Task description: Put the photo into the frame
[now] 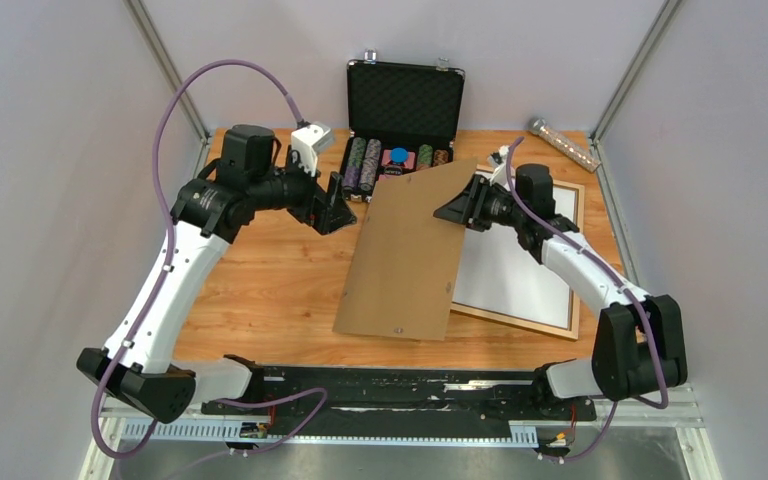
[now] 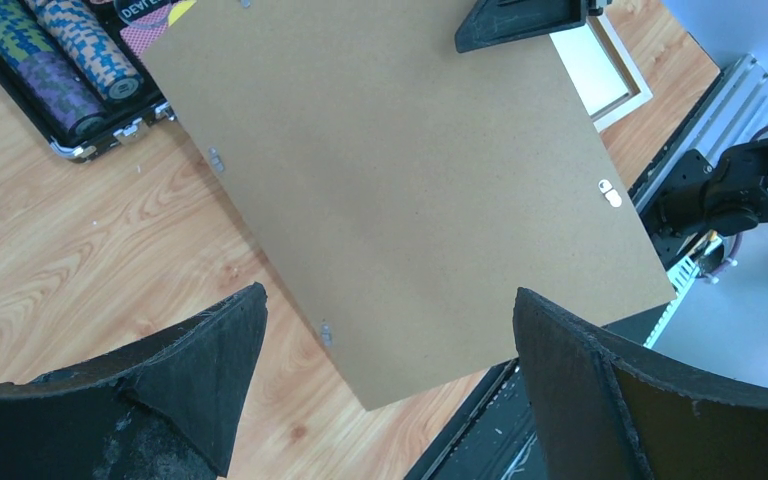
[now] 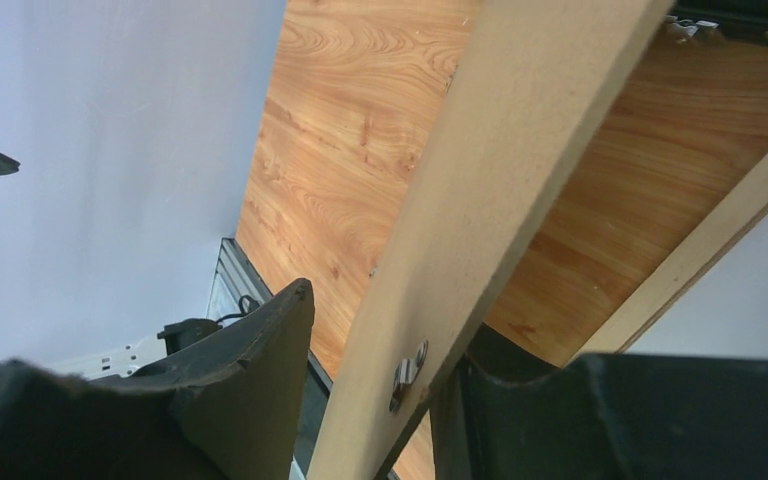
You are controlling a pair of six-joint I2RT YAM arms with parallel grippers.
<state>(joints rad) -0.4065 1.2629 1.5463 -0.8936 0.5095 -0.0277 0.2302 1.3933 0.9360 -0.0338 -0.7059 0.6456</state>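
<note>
Top view: frame (image 1: pixel 520 320) lies flat on the right of the worktop (image 1: pixel 280 270), with what reads as the photo (image 1: pixel 510 265) white-back-up inside it. The right hand (image 1: pixel 452 210) is at the far corner of the tilted panel (image 1: pixel 405 250), so backing looks to be the step in hand. Left wrist: left hand (image 2: pixel 388 295) released, empty, aimed at the panel. Right wrist: the panel edge sits between the fingers with a gap on one side, so I cannot tell if it is grasped; next calls for a firm pinch, then lowering the panel square onto the frame.
</note>
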